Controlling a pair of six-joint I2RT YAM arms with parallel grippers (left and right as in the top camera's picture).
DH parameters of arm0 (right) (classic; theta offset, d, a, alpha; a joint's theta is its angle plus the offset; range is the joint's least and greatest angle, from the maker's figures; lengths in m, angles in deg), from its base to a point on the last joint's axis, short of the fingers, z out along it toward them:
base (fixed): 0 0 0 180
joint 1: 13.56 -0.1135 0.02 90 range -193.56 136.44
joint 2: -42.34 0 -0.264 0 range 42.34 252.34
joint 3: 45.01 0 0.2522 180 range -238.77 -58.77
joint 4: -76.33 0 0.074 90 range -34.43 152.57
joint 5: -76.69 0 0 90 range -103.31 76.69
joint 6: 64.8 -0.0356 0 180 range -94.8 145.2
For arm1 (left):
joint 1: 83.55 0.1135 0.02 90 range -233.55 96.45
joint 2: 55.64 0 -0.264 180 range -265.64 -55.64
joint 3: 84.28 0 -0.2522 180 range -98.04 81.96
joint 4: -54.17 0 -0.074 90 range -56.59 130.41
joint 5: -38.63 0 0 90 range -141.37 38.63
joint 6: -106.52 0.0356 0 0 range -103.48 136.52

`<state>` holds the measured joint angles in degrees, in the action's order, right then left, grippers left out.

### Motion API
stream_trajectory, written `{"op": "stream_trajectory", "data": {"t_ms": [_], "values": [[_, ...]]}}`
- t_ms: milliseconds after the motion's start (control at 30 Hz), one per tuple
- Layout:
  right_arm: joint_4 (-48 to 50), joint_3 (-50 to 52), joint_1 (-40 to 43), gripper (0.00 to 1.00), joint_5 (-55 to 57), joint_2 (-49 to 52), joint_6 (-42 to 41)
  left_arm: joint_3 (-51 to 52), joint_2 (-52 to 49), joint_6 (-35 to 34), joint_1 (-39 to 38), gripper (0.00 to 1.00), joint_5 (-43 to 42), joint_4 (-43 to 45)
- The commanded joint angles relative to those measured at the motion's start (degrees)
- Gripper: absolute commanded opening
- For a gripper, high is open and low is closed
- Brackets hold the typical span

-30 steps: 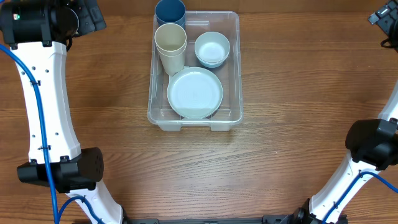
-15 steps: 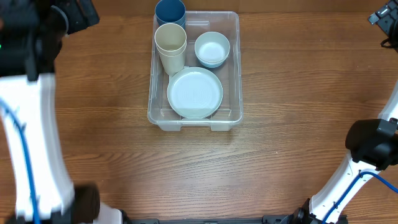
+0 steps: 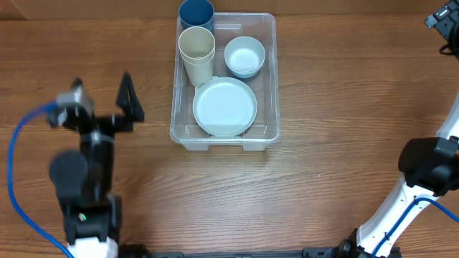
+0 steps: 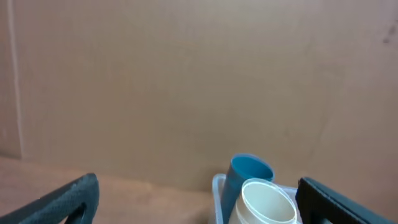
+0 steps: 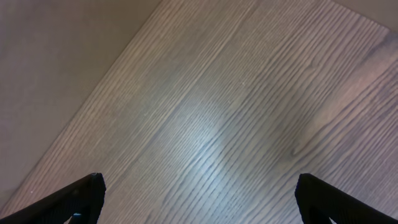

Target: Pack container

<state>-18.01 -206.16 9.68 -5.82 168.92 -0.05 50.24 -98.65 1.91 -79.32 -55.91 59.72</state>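
Observation:
The clear plastic container (image 3: 273, 86) stands at the back middle of the table. It holds a blue cup (image 3: 196, 12), a cream cup (image 3: 196, 47), a white-blue bowl (image 3: 244, 56) and a pale plate (image 3: 224, 106). My left gripper (image 3: 107, 99) is blurred, left of the container and apart from it. In the left wrist view the left gripper (image 4: 198, 184) is open and empty, facing the blue cup (image 4: 247, 175), the cream cup (image 4: 267, 203) and the container's corner (image 4: 217, 186). My right gripper (image 5: 199, 182) is open and empty over bare wood; part of it shows at the overhead's far right corner (image 3: 443, 21).
The right arm's elbow joint (image 3: 429, 163) sits at the right edge. The left arm's body (image 3: 79, 179) and its blue cable (image 3: 16, 154) lie at the front left. A plain tan wall (image 4: 199, 81) rises behind the table.
My left arm has swung fast from the back left corner partway forward, with its gripper now beside the container. The right arm and the container's contents have not moved.

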Motion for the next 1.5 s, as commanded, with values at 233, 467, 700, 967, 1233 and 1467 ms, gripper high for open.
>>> {"op": "stream_trajectory", "data": {"t_ms": [233, 467, 700, 967, 1233, 1467], "values": [[0.3, -1.1, 0.0, 1.0, 0.2, -1.2, -0.3, 31.1, 27.5, 0.9, 0.2, 1.0, 2.0, 11.8], [0.3, -1.1, 0.0, 1.0, 0.2, -1.2, -0.3, 31.5, 37.5, 3.3, 0.3, 1.0, 3.3, -9.9], [0.3, -1.1, 0.0, 1.0, 0.2, -1.2, -0.3, 31.5, 42.8, 8.3, 1.0, 1.0, 3.2, -23.7], [0.3, -1.1, 0.0, 1.0, 0.2, -1.2, -0.3, 31.5, 42.8, 8.4, 1.0, 1.0, 3.5, -23.7], [0.3, -1.1, 0.0, 1.0, 0.2, -1.2, -0.3, 31.5, 42.8, 8.4, 1.0, 1.0, 3.5, -23.7], [0.3, -1.1, -2.4, 1.0, 0.2, -2.6, -0.3, 31.5, 42.8, 8.4, 1.0, 1.0, 3.5, -23.7]]}}
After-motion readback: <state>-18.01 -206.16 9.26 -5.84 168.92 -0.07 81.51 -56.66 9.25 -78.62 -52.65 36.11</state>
